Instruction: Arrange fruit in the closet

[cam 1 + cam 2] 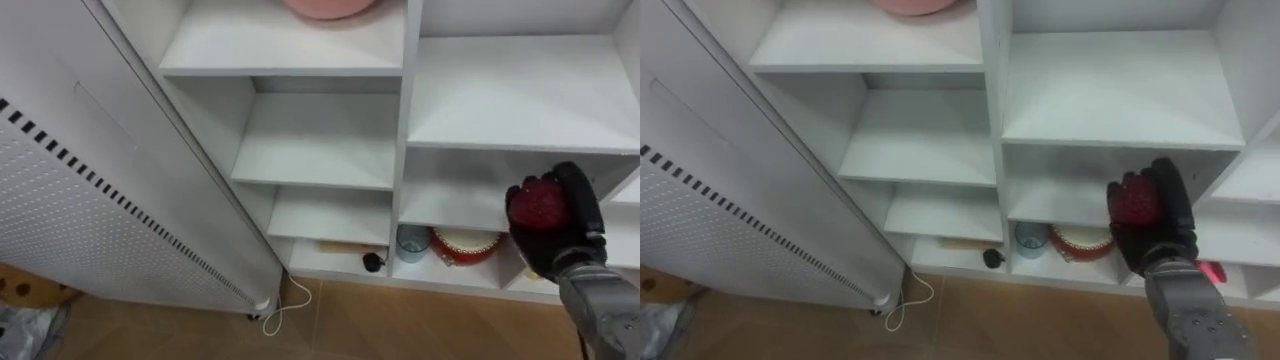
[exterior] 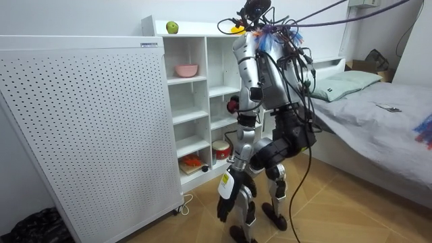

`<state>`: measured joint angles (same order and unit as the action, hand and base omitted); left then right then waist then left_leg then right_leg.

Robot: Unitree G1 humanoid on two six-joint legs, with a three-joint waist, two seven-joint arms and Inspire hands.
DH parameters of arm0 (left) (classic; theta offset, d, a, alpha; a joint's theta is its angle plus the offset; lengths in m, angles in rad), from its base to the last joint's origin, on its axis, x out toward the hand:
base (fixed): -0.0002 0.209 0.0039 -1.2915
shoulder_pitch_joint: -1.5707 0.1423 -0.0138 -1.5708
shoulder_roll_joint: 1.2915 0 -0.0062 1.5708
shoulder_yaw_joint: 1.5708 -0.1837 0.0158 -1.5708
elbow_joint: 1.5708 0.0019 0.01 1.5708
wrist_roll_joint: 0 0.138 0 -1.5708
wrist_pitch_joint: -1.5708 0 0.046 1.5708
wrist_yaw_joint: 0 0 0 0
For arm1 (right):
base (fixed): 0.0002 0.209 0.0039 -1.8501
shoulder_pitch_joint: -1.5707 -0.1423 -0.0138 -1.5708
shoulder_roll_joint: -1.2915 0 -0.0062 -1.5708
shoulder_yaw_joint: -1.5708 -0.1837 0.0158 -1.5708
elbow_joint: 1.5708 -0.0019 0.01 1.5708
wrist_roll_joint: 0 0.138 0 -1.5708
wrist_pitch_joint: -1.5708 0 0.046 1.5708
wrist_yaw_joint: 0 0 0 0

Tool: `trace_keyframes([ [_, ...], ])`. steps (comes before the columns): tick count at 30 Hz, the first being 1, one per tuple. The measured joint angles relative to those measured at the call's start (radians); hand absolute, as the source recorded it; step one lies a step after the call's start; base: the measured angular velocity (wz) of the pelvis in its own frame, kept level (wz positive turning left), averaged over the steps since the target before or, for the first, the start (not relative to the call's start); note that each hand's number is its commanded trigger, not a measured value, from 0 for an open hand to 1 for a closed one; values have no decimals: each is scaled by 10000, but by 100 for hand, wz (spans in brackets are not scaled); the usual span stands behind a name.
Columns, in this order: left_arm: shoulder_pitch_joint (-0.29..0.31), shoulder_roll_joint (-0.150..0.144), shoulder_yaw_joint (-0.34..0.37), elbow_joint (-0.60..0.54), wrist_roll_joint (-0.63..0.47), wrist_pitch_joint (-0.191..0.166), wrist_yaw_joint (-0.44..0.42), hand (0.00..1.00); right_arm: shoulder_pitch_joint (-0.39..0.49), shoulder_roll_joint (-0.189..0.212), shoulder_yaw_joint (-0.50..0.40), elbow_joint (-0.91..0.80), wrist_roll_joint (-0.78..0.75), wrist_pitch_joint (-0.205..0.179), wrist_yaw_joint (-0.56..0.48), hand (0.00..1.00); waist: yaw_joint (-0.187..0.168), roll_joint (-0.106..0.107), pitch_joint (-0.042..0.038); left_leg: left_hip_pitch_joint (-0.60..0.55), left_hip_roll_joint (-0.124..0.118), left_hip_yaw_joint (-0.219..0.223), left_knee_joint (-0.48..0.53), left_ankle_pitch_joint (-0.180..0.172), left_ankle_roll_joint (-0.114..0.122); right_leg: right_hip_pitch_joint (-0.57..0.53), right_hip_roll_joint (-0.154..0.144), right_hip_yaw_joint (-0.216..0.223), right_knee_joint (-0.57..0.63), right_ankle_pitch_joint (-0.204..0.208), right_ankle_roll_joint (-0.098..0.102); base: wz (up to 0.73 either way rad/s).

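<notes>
- The right robot hand (image 1: 572, 242) is seen raised in front of the right-hand column of the white closet (image 1: 400, 110). Its palm side is turned to the camera and its dark fingers are curled closed.
- A red fruit (image 1: 540, 205) with a rough, dimpled skin is held in that curl. It is gripped from the right and from below, and its left and upper sides are left bare.
- The fruit is carried in the air and is set on no shelf. It cannot be told whether the robot hand is already inside a compartment or just before its edge.
- Just behind and below the robot hand, on the bottom shelf, a round red-and-white container (image 1: 465, 245) is seen. A small blue-grey cup (image 1: 411, 242) stands beside it, further to the left of the robot hand.
- Further left again, in the neighbouring bottom compartment, a small black object (image 1: 372, 262) is seen; what it is cannot be told.
- Well above and to the left of the robot hand, a pink bowl (image 1: 330, 8) is set on a high shelf of the left column.
- Far to the left of the robot hand, a white perforated panel (image 1: 90, 200) stands beside the closet, and a white cable (image 1: 285, 305) lies on the wooden floor at its foot.
- In the room view the robot is seen with knees bent, facing the closet, and a bed (image 2: 378, 115) is behind it. A green fruit (image 2: 172, 27) lies on the closet's top, high above the robot hand.
</notes>
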<state>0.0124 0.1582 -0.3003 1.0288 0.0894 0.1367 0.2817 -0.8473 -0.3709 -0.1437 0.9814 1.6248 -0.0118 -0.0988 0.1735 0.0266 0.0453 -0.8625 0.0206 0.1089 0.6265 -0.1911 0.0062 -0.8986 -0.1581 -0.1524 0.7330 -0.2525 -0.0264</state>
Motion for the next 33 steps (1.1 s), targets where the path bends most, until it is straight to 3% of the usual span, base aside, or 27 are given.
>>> trace_keyframes([
  [9, 6, 4, 4, -18, 7, -129, 17, 0, -547, -47, -767, -142, 193, -642, -1091, 0, 52, 223, -34, -163, 28, 269, 318, -89, 90, -305, -89, 180, 390, -55, -16, -3],
  [13, 9, 4, 3, -72, 12, -141, 14, 0, -553, -77, -766, -143, 165, -635, -1242, 0, 69, 230, -38, -160, 23, 293, 392, -111, 111, -315, -99, 211, 463, -63, -2, 0],
  [20, 258, 6, 2, -292, 12, -148, -107, 0, -553, -106, -767, -143, 142, -632, -1505, 0, 60, 340, -113, -143, 26, 294, 435, -110, 115, -271, -109, 186, 478, -56, 4, 0],
  [33, 483, 3, -96, -294, 3, -124, -276, 0, -220, -100, -759, -58, 201, -489, -1365, 0, 85, 351, -118, 360, 45, 273, 201, -107, 111, 266, -80, 110, 193, -31, 22, 0],
])
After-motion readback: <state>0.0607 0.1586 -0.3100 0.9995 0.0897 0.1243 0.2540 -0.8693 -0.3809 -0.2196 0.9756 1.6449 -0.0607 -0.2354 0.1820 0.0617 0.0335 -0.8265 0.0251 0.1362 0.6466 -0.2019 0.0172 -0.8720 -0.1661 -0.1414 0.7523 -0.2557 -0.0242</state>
